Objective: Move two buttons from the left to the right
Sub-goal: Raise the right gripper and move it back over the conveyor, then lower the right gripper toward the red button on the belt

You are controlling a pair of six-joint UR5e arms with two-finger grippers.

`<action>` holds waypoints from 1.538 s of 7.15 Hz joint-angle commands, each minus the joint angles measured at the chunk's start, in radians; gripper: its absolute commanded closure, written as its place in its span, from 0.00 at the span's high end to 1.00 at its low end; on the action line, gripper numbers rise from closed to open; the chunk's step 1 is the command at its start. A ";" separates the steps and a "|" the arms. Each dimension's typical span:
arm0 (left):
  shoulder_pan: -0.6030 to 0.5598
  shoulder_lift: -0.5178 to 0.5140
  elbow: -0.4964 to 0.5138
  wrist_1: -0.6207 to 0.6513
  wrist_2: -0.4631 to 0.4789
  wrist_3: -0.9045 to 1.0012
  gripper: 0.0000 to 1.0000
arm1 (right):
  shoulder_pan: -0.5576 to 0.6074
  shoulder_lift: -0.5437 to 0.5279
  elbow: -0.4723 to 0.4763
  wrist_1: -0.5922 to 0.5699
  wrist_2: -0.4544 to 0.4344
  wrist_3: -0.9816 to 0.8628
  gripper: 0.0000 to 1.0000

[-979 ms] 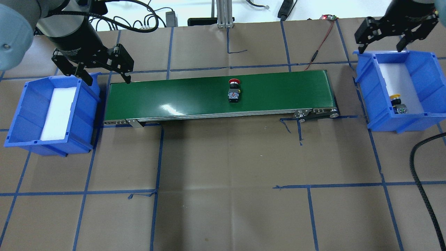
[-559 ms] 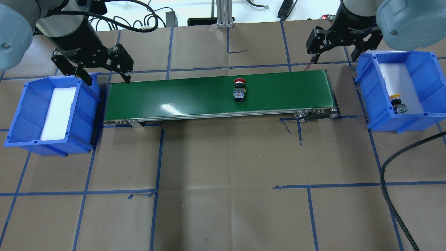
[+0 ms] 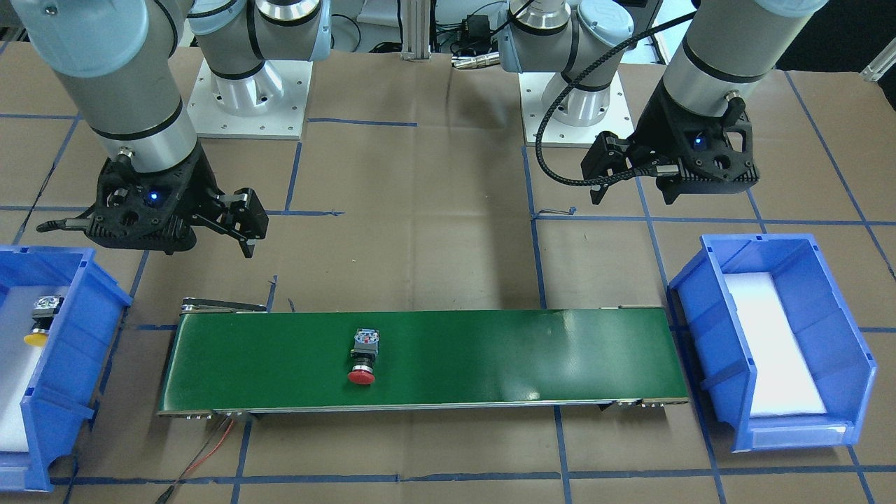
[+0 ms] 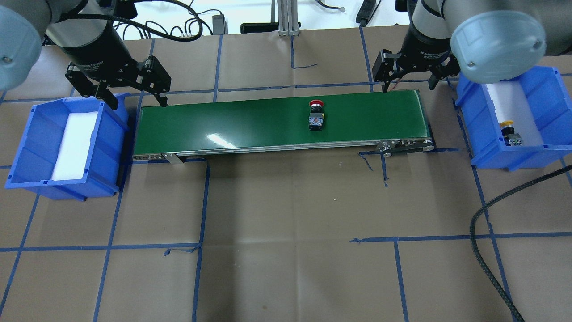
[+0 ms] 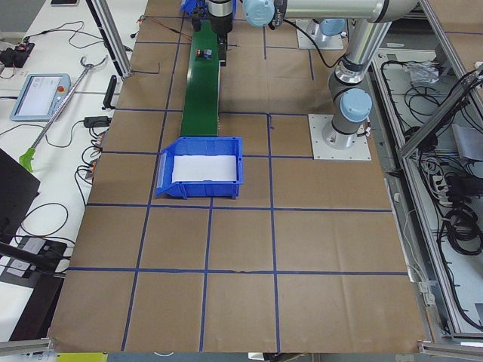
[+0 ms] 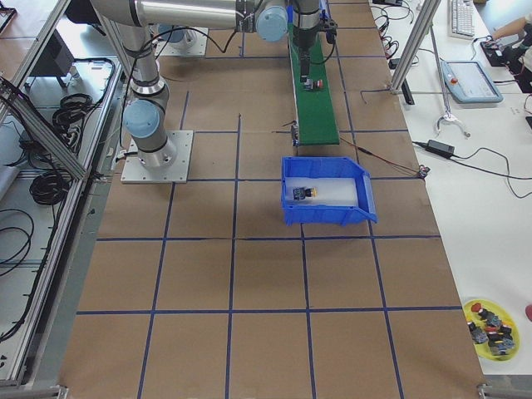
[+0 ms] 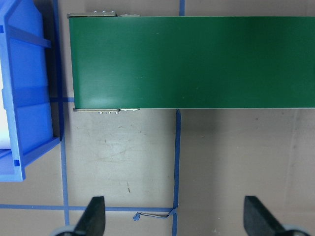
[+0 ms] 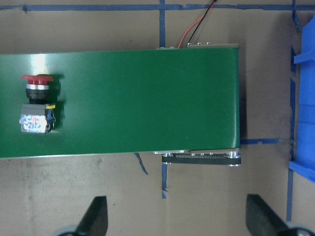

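The right end effector (image 4: 408,80) hangs wide open and empty over the right end of the green belt (image 4: 250,120). The left end effector (image 4: 136,96) is likewise spread and empty. The yellow button (image 4: 509,132) lies in the right bin (image 4: 491,156), so half is done. The red button (image 4: 316,115) lies on the belt (cap away from the robot), not yet picked up.

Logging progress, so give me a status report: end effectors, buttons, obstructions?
Left end effector and right end effector open, empty. Red button on belt, untouched. Yellow button in right bin. Nothing blocking.
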 commanded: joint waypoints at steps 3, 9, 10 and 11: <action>0.000 0.000 0.000 0.000 0.000 0.000 1.00 | 0.001 0.042 0.091 -0.180 0.000 0.029 0.99; 0.000 0.000 0.002 0.000 -0.002 -0.001 1.00 | 0.001 0.165 0.079 -0.245 0.080 0.118 0.99; 0.000 0.000 0.002 0.000 -0.002 -0.001 1.00 | 0.001 0.183 0.079 -0.295 0.082 0.118 0.99; 0.000 0.000 0.002 0.000 -0.002 -0.001 1.00 | 0.001 0.194 0.079 -0.304 0.082 0.118 0.99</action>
